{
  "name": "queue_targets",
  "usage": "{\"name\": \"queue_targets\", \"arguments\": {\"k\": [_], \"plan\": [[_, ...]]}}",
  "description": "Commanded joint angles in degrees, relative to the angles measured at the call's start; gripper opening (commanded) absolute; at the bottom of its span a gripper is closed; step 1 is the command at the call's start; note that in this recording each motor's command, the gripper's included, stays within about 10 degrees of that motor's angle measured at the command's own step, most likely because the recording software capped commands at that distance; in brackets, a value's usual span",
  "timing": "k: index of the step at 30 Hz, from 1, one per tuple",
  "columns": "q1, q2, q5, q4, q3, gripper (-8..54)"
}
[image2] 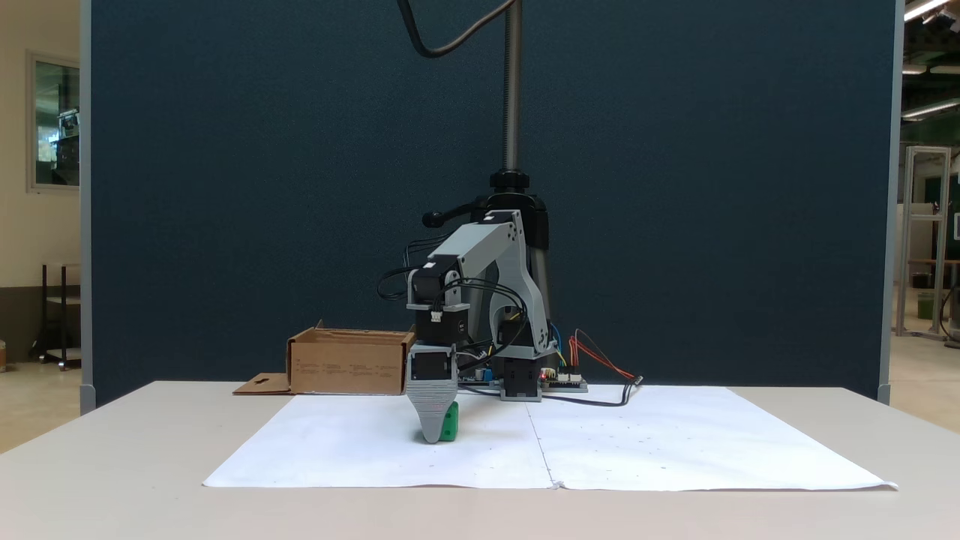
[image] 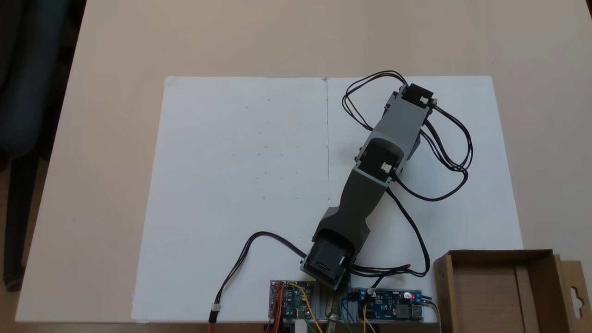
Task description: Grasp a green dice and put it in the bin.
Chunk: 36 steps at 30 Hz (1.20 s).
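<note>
reaching down to the paper, the gripper (image2: pixel 433 435) meets the green dice (image2: pixel 448 425); jaw gap unclear; grip squarely before lifting toward the bin (image2: pixel 349 364)

Both fixed views evenly lit, soft overhead light, no hard glare. From above, the white paper (image: pixel 240 185) reads bright, slightly blue-grey; the arm (image: pixel 370 175) throws only a faint soft shadow toward 3 o'clock. Dark, underexposed strip at 9 o'clock beyond the counter (image: pixel 115 55). From the side, the dark blue panel (image2: pixel 300 187) is matte w/ fine noise; ceiling lights (image2: pixel 926 9) blown out at 1 o'clock. Focus acceptable, detail a bit soft; no obvious edge distortion.
</note>
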Motion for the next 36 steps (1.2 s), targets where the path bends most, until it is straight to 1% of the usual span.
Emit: {"name": "queue_targets", "arguments": {"k": [1, 9, 14, 17, 21, 23, 26, 28, 32, 36], "plan": [[0.44, 1.14, -0.79, 0.09, -0.18, 11.8], [0.00, 1.76, 1.85, 0.53, -0.18, 11.8], [-0.88, 6.86, 4.66, 1.67, -0.26, 11.8], [-2.81, 10.28, 6.15, 6.68, -1.23, 11.8], [-6.68, 12.57, 12.57, 20.46, -9.23, 11.8], [-9.40, 12.66, 17.47, 25.03, -17.40, 11.8], [-10.90, 12.66, 22.24, 33.29, -24.96, 11.8], [-11.16, 12.66, 23.20, 36.47, -27.60, 11.8], [-10.46, 12.66, 23.29, 36.65, -29.36, 11.8], [-6.06, 12.66, 22.85, 35.86, -31.55, 11.8]]}}
